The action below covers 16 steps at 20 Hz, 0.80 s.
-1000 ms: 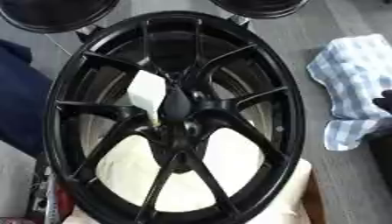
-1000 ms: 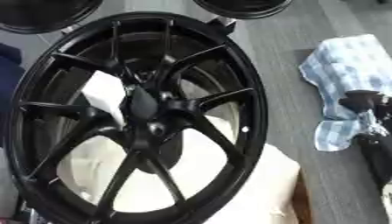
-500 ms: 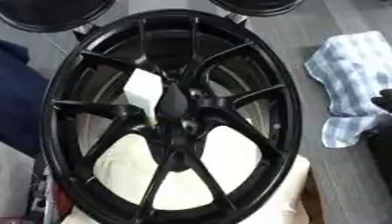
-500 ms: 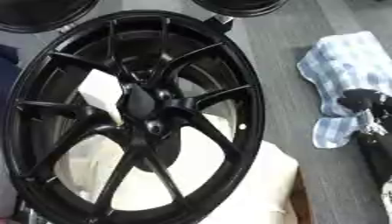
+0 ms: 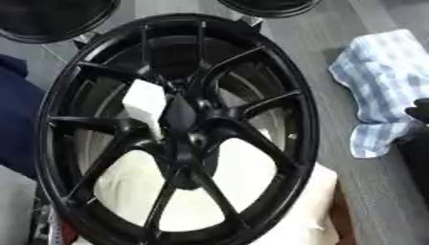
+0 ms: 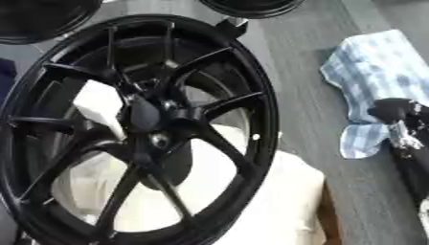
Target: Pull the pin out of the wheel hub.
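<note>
At about three o'clock in the right eye view the robot's black right hand [image 6: 394,111] comes in from the edge, its dark arm running down toward five o'clock. It sits against the lower end of a crumpled blue-and-white checked cloth [image 6: 377,81], and it looks bunched, though I cannot tell whether its fingers are curled or slack. It is well apart from the wheel. The left hand does not show in either view.

The large glossy black spoked alloy wheel [image 5: 180,127] fills the middle of the scene, tilted so that its face leans toward eleven o'clock. Its thin paired spokes run out from a dark central hub [image 5: 180,115]. A small round silvery spot [image 6: 157,139], just below the hub at six o'clock, may be the pin, but it is too blurred to be sure. A white blocky piece [image 5: 144,101] shows in front of the spokes at ten o'clock of the hub. The wheel rests on a cream-coloured padded cushion [image 6: 276,201], with grey plank flooring [image 6: 306,57] to the right.
</note>
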{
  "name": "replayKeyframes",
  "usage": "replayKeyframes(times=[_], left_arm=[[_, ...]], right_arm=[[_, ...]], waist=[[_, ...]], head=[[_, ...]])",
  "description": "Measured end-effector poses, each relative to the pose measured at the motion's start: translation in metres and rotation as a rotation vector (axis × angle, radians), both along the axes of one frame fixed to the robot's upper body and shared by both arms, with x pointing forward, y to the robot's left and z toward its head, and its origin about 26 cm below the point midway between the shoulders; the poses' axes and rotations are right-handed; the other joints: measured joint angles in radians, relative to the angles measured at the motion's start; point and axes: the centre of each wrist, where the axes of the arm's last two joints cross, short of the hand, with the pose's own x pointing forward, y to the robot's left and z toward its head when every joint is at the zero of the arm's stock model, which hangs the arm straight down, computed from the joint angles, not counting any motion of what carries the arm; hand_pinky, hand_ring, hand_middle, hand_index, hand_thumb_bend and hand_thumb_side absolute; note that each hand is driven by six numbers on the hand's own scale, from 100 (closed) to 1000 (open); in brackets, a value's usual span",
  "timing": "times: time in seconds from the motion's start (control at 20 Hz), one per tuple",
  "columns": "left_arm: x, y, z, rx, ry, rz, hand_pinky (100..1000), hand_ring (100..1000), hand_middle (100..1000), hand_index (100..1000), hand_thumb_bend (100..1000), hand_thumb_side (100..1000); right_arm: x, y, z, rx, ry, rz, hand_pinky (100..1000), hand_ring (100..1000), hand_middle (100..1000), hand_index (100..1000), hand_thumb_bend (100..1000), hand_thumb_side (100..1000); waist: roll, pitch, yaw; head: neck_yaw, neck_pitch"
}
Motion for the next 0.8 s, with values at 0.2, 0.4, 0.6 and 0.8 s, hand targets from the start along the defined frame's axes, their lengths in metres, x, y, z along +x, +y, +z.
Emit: replayKeyframes(times=[0.2, 0.4, 0.6, 0.8], left_arm=[[-0.003, -0.009, 0.026, -0.006, 0.012, 0.031, 863, 767, 758, 838, 100, 482], [-0.007, -0.015, 0.044, -0.048, 0.073, 0.021, 866, 755, 756, 839, 100, 507], [-0.009, -0.023, 0.052, -0.052, 0.146, 0.010, 868, 760, 761, 844, 100, 539], [-0.006, -0.030, 0.050, -0.012, 0.201, 0.019, 875, 773, 772, 856, 100, 580]], right_arm=[[0.000, 0.000, 0.001, -0.006, 0.000, 0.005, 858, 714, 669, 574, 116, 383], [0.000, 0.000, 0.001, -0.008, 0.004, 0.008, 858, 714, 669, 574, 116, 384], [0.001, 0.000, 0.001, -0.008, 0.007, 0.014, 858, 714, 669, 574, 114, 386], [0.002, 0.001, 0.001, -0.009, 0.009, 0.018, 859, 713, 668, 573, 113, 388]], waist=[[0.004, 0.000, -0.008], [0.007, 0.000, -0.012], [0.011, 0.000, -0.019], [0.015, 0.000, -0.024]], head=[[-0.003, -0.008], [-0.008, -0.016], [-0.008, -0.021], [0.000, -0.021]])
